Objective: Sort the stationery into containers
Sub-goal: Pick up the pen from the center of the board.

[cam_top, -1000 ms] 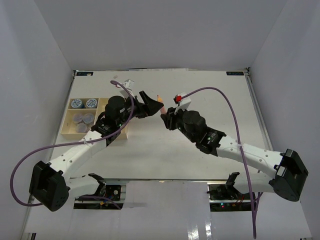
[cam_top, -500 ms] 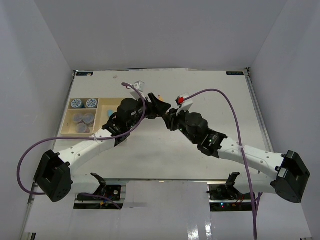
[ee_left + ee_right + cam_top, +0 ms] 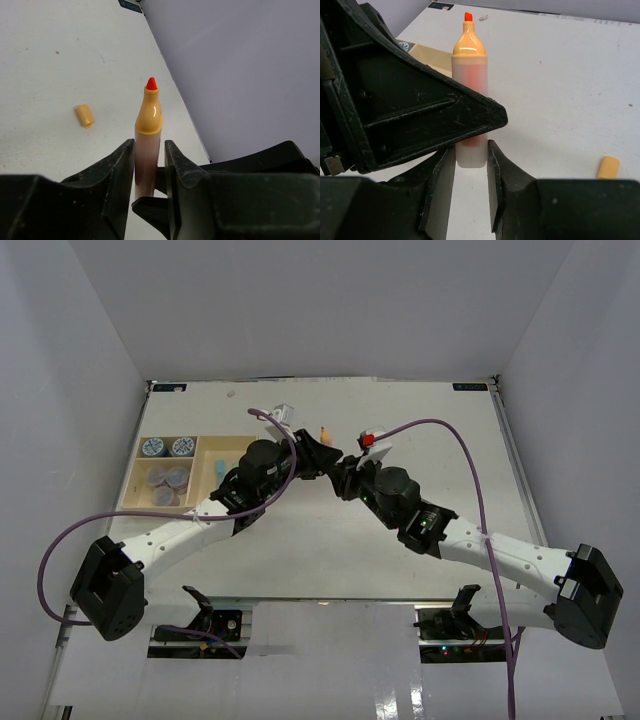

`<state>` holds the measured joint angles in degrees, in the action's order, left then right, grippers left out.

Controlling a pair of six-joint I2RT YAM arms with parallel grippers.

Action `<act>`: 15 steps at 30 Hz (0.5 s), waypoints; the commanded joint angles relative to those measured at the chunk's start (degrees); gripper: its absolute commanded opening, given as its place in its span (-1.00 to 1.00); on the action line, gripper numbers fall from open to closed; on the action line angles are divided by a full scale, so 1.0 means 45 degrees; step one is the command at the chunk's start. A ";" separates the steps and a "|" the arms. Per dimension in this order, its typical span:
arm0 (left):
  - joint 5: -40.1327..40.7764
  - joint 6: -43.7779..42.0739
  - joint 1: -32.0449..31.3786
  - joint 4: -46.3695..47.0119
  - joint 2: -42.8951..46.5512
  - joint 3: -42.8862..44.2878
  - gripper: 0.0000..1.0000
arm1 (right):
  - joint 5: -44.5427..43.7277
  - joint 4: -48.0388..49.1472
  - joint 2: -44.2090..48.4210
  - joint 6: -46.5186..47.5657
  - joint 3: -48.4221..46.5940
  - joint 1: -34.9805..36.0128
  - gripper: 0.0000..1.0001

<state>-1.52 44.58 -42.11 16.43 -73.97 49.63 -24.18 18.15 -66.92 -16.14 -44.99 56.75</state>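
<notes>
Orange marker (image 3: 148,115) stayed clamped in right gripper (image 3: 470,155); left gripper (image 3: 149,155) had just closed around it, indicating a handover.

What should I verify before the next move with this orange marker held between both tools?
1. Right tool shut on marker: ok.
2. Left tool clamped on marker: cannot tell; it sits close on either side of the barrel.
3. Cap on marker: not ok; it lies loose on the table.
4. Tray compartment free for the marker: cannot tell; the left arm covers part.
5. Jars in tray: ok.
</notes>
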 commanded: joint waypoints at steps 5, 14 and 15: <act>0.0006 -0.0023 -0.0096 0.0568 0.0189 -0.0227 -0.51 | -0.0251 0.0888 0.0319 -0.0358 0.0252 0.0065 -0.68; 0.0239 -0.1425 -0.0057 0.0043 0.0637 -0.0169 -0.69 | -0.0192 -0.0029 0.0474 -0.0456 0.0583 0.0065 0.12; 0.0569 -0.1642 -0.0076 -0.0055 0.0715 -0.0149 -0.70 | -0.0231 -0.0127 0.0553 -0.0475 0.0681 0.0045 0.20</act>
<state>-0.97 41.25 -42.17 16.78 -73.69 48.69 -24.03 17.91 -66.46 -17.89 -43.44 56.75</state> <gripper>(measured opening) 0.290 0.580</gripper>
